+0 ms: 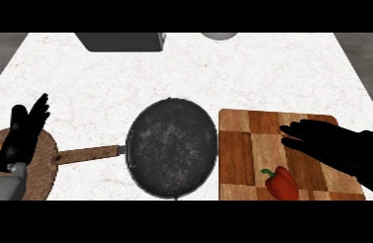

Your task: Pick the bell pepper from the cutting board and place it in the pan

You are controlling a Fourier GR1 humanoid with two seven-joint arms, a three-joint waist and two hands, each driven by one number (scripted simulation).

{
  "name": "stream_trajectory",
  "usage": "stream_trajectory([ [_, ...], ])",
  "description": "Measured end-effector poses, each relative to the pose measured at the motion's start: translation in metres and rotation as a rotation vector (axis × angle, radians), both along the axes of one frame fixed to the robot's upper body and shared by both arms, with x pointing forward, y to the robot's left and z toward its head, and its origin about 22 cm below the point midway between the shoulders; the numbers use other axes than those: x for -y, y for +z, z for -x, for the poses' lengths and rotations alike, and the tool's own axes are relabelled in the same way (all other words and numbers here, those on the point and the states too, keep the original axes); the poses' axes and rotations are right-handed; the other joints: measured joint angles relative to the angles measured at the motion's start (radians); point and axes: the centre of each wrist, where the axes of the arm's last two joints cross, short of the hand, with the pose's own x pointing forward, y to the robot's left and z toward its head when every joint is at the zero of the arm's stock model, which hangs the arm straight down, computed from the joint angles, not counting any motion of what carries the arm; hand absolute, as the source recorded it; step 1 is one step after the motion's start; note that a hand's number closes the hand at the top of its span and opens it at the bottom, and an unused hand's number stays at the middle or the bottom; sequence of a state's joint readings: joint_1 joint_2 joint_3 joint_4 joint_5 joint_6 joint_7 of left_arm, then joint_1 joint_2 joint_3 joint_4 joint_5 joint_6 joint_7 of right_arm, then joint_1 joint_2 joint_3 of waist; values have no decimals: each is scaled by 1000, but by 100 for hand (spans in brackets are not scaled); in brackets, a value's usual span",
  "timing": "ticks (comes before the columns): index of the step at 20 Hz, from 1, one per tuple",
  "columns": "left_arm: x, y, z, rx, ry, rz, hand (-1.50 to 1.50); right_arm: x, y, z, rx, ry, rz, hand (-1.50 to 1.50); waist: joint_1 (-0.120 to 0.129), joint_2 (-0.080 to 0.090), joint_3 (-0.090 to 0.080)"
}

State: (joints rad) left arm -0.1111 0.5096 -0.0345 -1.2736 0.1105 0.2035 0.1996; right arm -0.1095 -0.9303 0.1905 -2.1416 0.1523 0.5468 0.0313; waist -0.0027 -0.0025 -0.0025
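Where pan point(172, 147) touches cutting board point(241, 153)

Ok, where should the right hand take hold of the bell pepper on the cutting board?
Grip the bell pepper across its wide red body, coming down from above. It lies flat at the cutting board's near edge, green stem toward the pan. The right hand hovers open just beyond it.

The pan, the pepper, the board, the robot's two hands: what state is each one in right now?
pan: empty, flat on the counter, wooden handle pointing left.
bell pepper: lying on the board's near part, not held.
cutting board: flat, right of the pan.
right hand: open, over the board, beyond the pepper.
left hand: open, resting at the left edge, fingers up.
round wooden board: under the left hand.
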Motion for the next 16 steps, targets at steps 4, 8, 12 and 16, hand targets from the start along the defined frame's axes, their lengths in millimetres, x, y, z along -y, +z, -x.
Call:
stream_trajectory([
  [4,5,-1,-4,-4,-9,5,0,-21,-11,10,-6,-5,137,-150,5,2,1],
  [8,7,-2,-1,2,-10,1,0,-31,-26,14,-22,-11,221,-150,5,2,2],
  [12,5,3,-3,-3,-16,6,0,-35,-49,13,-26,-25,262,-150,4,2,3],
  [16,7,-4,-1,-2,-15,9,0,-39,-67,14,-3,-42,300,-150,3,2,3],
])
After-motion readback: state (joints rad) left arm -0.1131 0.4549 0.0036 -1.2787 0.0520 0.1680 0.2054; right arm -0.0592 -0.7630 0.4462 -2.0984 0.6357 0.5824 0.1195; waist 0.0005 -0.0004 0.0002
